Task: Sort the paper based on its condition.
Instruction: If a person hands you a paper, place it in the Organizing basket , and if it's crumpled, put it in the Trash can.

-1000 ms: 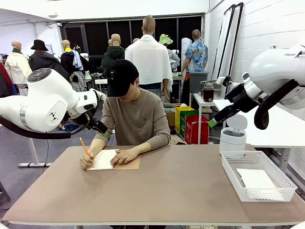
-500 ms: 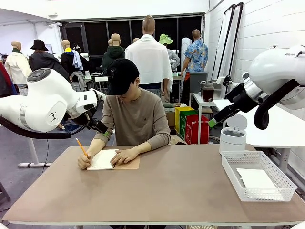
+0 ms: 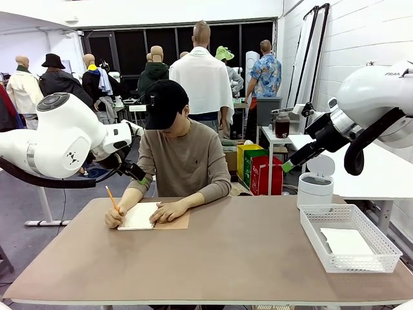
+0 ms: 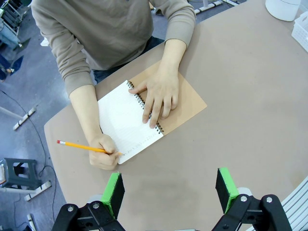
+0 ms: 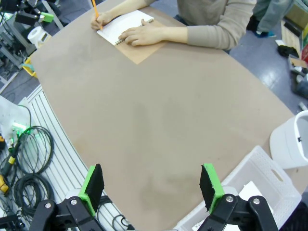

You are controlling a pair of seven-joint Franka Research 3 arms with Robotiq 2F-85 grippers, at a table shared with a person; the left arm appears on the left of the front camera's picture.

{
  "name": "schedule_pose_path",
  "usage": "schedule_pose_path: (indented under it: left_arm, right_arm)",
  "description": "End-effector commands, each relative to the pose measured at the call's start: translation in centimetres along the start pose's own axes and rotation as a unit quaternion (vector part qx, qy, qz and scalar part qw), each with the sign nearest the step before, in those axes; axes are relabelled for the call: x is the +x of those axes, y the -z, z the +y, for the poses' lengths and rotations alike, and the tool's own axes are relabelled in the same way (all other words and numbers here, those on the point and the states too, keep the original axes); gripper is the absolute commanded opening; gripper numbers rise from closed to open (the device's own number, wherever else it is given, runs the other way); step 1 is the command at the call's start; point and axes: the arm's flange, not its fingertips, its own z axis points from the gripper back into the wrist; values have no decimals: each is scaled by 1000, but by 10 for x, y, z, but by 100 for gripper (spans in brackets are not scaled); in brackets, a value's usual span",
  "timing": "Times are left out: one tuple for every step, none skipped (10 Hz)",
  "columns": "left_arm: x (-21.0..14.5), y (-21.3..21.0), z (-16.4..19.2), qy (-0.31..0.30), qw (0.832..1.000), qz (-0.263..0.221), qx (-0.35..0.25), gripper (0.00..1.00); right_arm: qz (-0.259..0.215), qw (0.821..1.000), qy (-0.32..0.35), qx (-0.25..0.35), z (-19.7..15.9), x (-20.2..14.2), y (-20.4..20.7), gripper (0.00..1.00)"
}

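At the far side of the table [image 3: 232, 258], a person's hand [image 4: 103, 153] holds a pencil [image 4: 79, 146] to an open notebook [image 4: 126, 120], the other hand [image 4: 159, 94] flat across its spiral. White paper [image 3: 346, 241] lies in the basket [image 3: 361, 263] at the robot's right. The left gripper [image 4: 169, 173] and right gripper [image 5: 151, 168] hang above the table, the 2 claws spread wide, pinching nothing.

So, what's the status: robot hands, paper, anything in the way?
Left gripper open, right gripper open, both empty above the table. Paper in white basket. Person writing in notebook, far from basket.
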Motion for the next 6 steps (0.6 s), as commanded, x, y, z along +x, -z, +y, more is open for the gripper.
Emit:
schedule_pose_path:
  left_arm:
    - [0,0,1,2,1000,0,0,100]
    - [0,0,1,2,1000,0,0,100]
    - [0,0,1,2,1000,0,0,100]
    - [0,0,1,2,1000,0,0,100]
    - [0,0,1,2,1000,0,0,100]
    - [0,0,1,2,1000,0,0,100]
  right_arm:
    - [0,1000,-1,0,1,1,0,100]
    - [0,1000,-1,0,1,1,0,100]
    - [0,1000,-1,0,1,1,0,100]
    - [0,1000,-1,0,1,1,0,100]
    - [0,1000,-1,0,1,1,0,100]
    - [0,1000,-1,0,1,1,0,100]
